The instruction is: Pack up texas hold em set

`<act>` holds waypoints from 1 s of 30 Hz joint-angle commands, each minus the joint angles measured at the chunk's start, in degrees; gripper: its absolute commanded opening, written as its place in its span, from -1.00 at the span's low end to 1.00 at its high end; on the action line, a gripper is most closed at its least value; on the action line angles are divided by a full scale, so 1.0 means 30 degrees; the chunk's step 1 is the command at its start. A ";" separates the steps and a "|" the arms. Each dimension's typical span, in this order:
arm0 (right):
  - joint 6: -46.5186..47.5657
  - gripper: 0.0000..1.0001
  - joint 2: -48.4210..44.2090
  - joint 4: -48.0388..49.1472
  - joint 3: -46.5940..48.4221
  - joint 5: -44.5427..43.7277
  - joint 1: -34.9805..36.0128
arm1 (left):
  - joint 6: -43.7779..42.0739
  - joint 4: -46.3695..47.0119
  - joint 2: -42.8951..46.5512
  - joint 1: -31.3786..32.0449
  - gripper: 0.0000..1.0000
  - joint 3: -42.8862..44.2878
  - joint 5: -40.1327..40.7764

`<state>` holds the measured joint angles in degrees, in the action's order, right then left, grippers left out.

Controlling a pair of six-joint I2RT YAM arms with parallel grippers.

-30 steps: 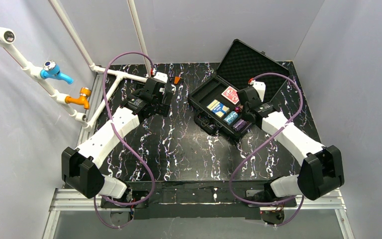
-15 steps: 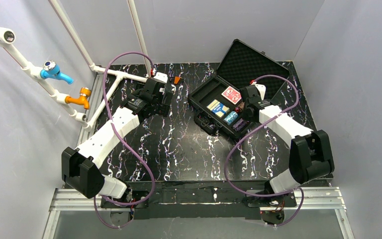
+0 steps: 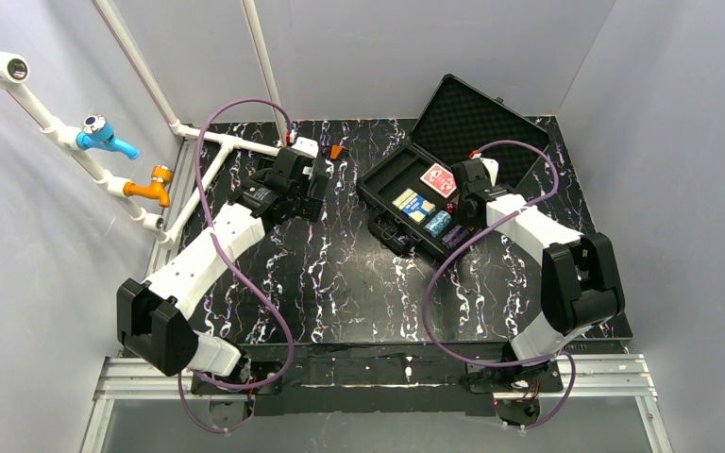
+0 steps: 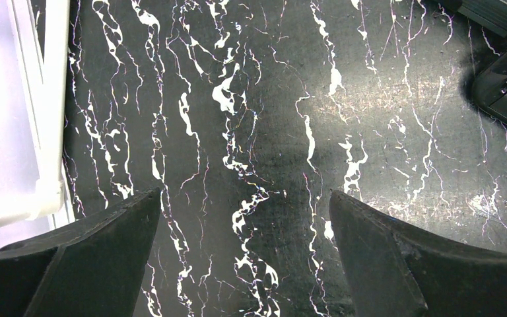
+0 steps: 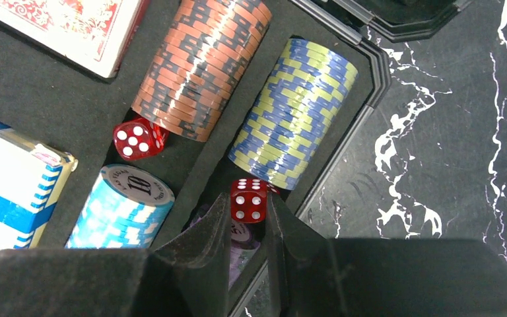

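The black case (image 3: pixel 378 193) lies open at the back right, its foam-lined lid (image 3: pixel 477 113) tilted back. It holds a red card deck (image 5: pixel 66 23), a blue deck (image 5: pixel 13 185), an orange chip stack (image 5: pixel 201 66), a yellow-blue stack (image 5: pixel 294 112), a light blue stack (image 5: pixel 122 208), a purple stack (image 5: pixel 241 238) and a loose red die (image 5: pixel 132 139). My right gripper (image 5: pixel 249 206) is over the case's right end (image 3: pixel 460 209), shut on a second red die (image 5: pixel 249 198) above the purple stack. My left gripper (image 4: pixel 245 198) is open and empty over bare table (image 3: pixel 316 193).
White pipes (image 3: pixel 212 142) with a blue tap (image 3: pixel 104 135) and an orange tap (image 3: pixel 151 184) stand at the left. A white frame (image 4: pixel 39 105) borders the table's left edge. The case's corner (image 4: pixel 502 86) shows at the right of the left wrist view.
My right arm has folded in, its elbow swinging toward the table, and the gripper has shifted slightly back over the case. The left arm has not moved.
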<state>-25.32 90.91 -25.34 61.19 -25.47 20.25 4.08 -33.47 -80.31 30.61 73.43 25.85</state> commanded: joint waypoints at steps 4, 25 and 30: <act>0.0206 -0.67 0.0348 0.0655 0.0917 0.0503 -0.0184 | 0.0085 -0.0292 0.0103 0.0124 0.99 0.0279 0.0042; 0.0547 0.86 -0.2096 -0.0045 0.1800 0.0338 -0.1118 | 0.0050 -0.0282 0.0186 0.0109 0.99 0.0276 0.0114; 0.0719 0.96 -0.2882 0.0195 0.1599 0.0073 -0.2175 | 0.0048 -0.0290 0.0198 0.0109 0.99 0.0276 0.0057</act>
<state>-23.75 85.08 -26.41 63.99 -22.98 16.16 4.08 -33.47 -80.31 30.76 73.43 25.87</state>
